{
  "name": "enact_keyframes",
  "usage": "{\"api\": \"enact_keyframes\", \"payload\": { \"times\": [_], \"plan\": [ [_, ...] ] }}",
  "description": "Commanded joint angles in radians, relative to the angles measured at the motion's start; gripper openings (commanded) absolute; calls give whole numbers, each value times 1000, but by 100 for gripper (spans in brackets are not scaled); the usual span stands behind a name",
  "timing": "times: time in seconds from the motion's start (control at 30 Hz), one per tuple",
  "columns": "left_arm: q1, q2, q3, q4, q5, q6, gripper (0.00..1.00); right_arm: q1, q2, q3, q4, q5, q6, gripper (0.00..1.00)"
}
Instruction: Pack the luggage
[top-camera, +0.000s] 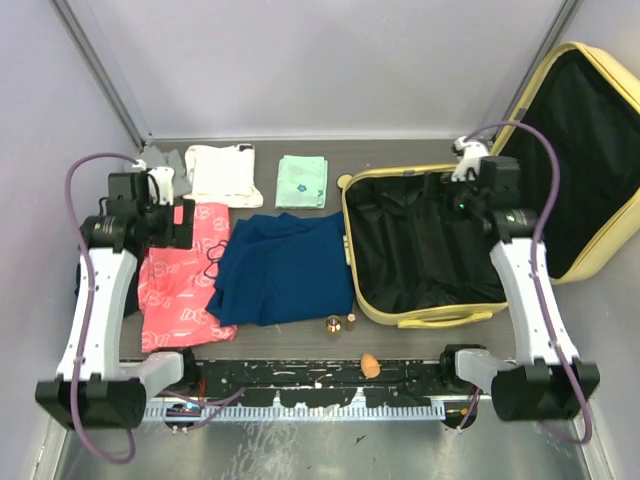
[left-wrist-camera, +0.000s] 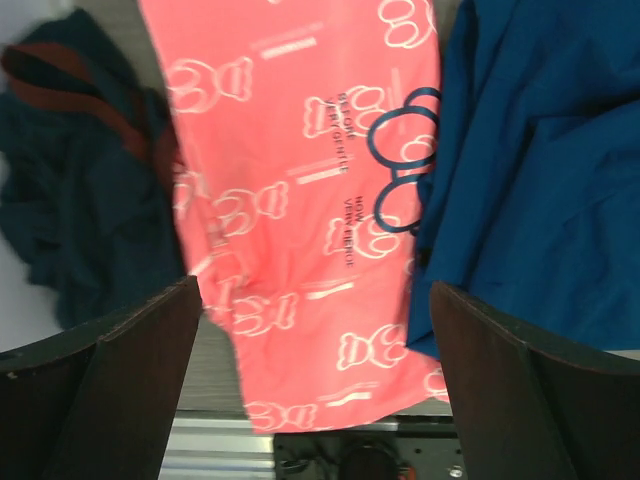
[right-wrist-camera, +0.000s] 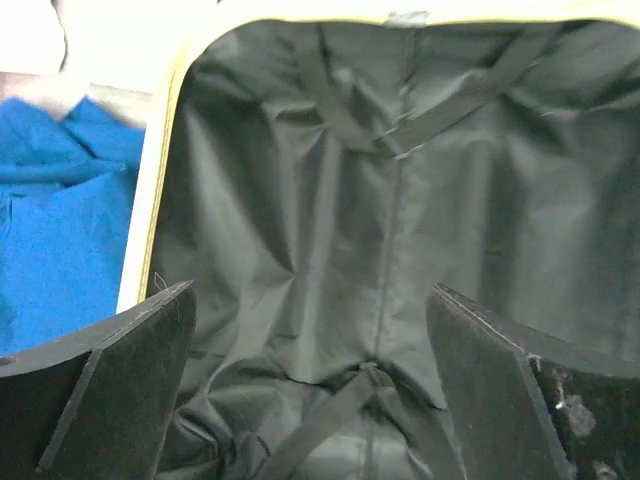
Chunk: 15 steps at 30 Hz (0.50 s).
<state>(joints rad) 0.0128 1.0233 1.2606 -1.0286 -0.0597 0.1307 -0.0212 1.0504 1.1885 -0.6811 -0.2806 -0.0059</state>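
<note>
- Orange lump (top-camera: 370, 365), small and rounded, sits at the near edge of your tabletop (top-camera: 300, 345), at 6 o'clock; you cannot tell what it is.
- Two small copper-coloured bottles (top-camera: 333, 325) stand side by side at 11 o'clock from that lump, near the front corner of the luggage (top-camera: 348, 250).
- Your left tool (left-wrist-camera: 312, 290) hangs released, fingers spread wide with nothing between them, above the pink bear-print garment (left-wrist-camera: 300, 200), which lies flat at 9 o'clock.
- A dark teal garment (left-wrist-camera: 70, 190) is bunched against the pink one's outer edge.
- The navy blue garment (top-camera: 285, 265) is spread across the middle, overlapping the pink one's inner edge and reaching the luggage's side.
- The luggage lies open at 3 o'clock, black lining and straps facing up, its yellow handle (top-camera: 450, 317) toward you and its lid (top-camera: 590, 140) tipped back toward 2 o'clock.
- Your right tool (right-wrist-camera: 310, 290) is also released, fingers wide, hovering over the lined base and gripping nothing.
- At the far edge you have a white garment (top-camera: 222, 172) at 11 o'clock and a folded mint-green cloth (top-camera: 302, 182) at 12 o'clock, near each other but apart.
</note>
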Motion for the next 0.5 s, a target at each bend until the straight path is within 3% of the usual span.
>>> {"api": "enact_keyframes", "payload": {
  "times": [0.0,0.2,0.47],
  "plan": [
    [34,121,26,61,165,-115,98,91,139,45,102,-70,82,100],
    [53,254,-26,121,351,-181,98,252,271,26,158,-92,144,100],
    [16,434,-74,259,565,-210,98,412,306,5,201,-138,145,100]
  ]
}}
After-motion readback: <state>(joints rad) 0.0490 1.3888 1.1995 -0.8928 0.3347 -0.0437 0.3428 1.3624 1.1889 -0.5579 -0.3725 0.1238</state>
